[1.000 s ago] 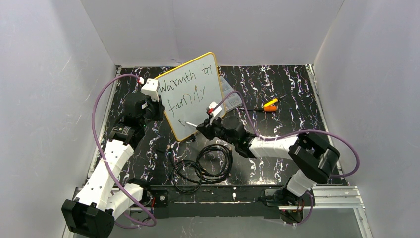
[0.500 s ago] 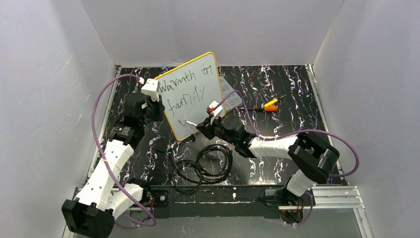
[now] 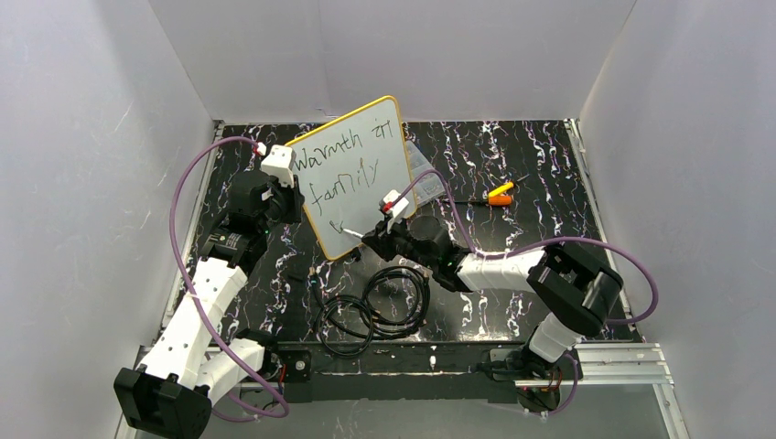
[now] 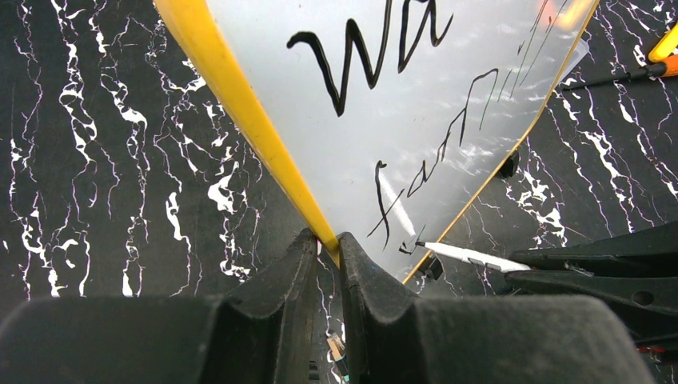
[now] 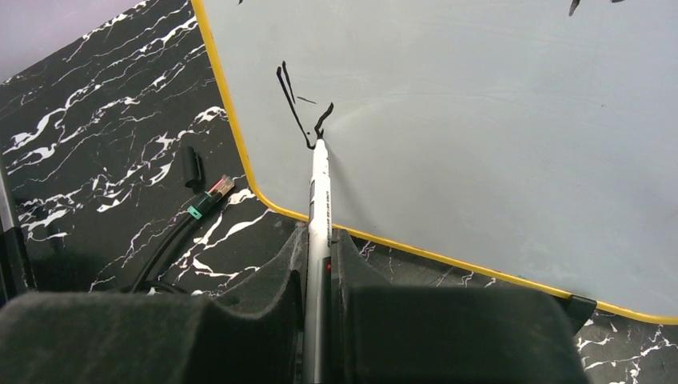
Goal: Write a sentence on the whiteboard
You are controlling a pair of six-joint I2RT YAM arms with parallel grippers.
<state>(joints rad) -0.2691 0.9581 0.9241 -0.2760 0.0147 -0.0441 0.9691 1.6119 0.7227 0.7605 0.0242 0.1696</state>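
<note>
The whiteboard point(image 3: 366, 155), white with a yellow frame, stands tilted at the table's middle back. The sentence point(image 3: 343, 169) reads "Warmth of" and "family", with a short stroke begun on a third line point(image 5: 300, 112). My left gripper point(image 4: 328, 244) is shut on the board's yellow left edge point(image 4: 240, 112) and holds it up. My right gripper point(image 5: 318, 240) is shut on a white marker point(image 5: 318, 200) whose black tip touches the board's lower left at that stroke. The marker also shows in the left wrist view point(image 4: 468, 256) and the top view point(image 3: 352, 230).
Coiled black cables point(image 3: 375, 302) lie in front of the board, one plug end near its lower corner point(image 5: 206, 200). A clear plastic box point(image 3: 423, 169) sits behind the board's right edge. An orange and a yellow screwdriver lie at the back right.
The marker tip has shifted slightly along the third line, adding a small stroke. The left gripper and the board have not moved.
</note>
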